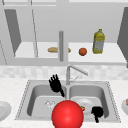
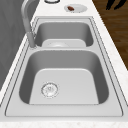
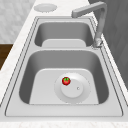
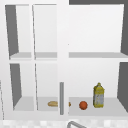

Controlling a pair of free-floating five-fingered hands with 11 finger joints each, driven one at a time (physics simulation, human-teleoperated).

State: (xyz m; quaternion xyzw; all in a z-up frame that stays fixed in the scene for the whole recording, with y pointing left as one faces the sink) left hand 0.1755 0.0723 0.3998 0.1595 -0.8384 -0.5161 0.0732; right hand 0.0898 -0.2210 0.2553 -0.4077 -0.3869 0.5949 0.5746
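1. Your left hand (image 1: 55, 83) hovers with fingers spread wide, holding nothing.
2. Your right hand (image 1: 97, 112) is curled closed, empty.
3. Just left of it, the small red strawberry (image 1: 82, 108) rests on the round white plate (image 1: 86, 102).

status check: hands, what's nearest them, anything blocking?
Left hand open, fingers spread above the sink. Right hand curled, holding nothing, beside the plate with strawberry. Red ball hides part of the sink's front.

Small red strawberry (image 3: 66, 80) lying on white plate (image 3: 82, 96) in right basin
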